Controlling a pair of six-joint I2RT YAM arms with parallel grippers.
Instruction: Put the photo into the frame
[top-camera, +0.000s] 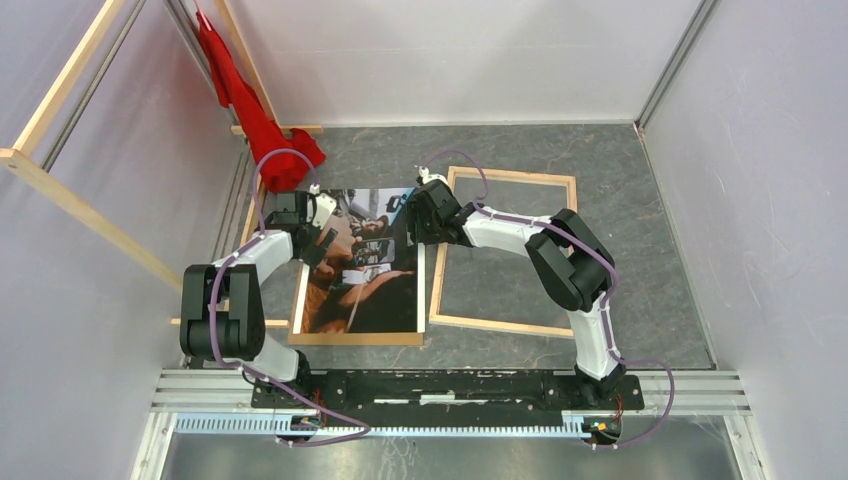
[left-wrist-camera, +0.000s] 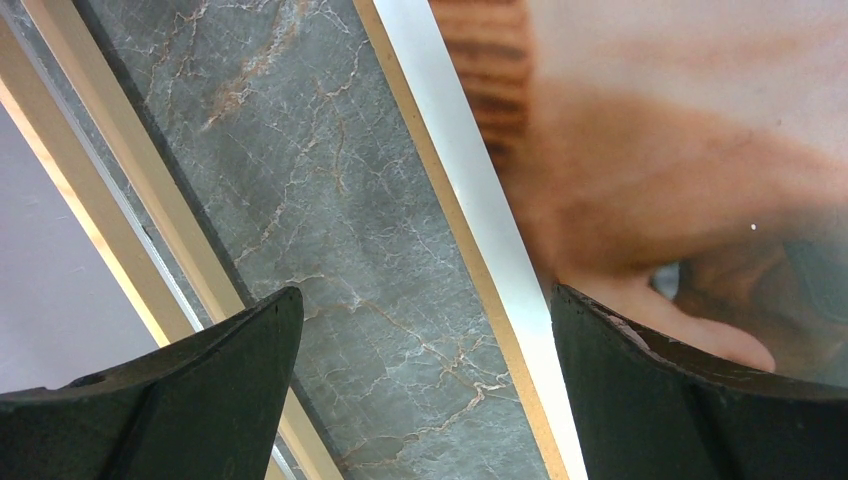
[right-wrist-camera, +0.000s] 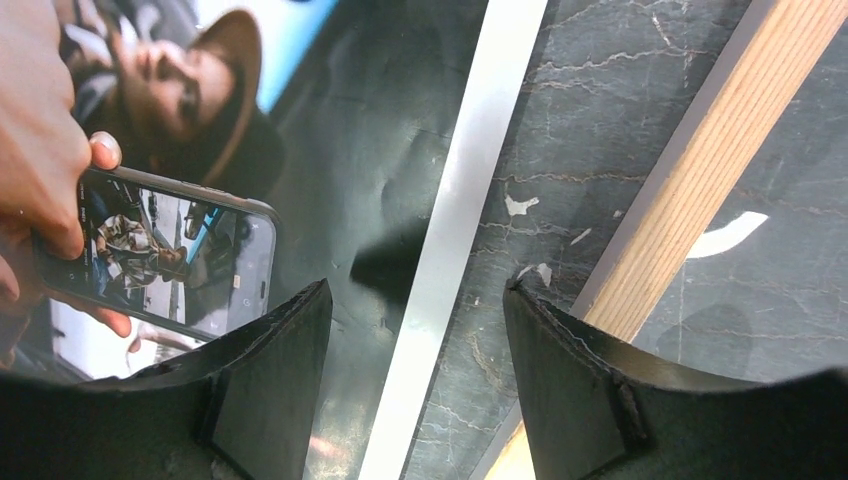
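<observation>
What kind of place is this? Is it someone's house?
Probably not a house. It looks like a robot test booth. Plain white walls close in a grey stone-look table, two robot arms are bolted to a metal rail, and a photo and frame lie ready.

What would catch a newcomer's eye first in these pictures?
The big dark photo lies picture-up on the left half of the grey table, with the left claw and right claw open over its two long edges. The empty wooden frame lies just right of it, and a bright red cloth hangs in the far left corner.
</observation>
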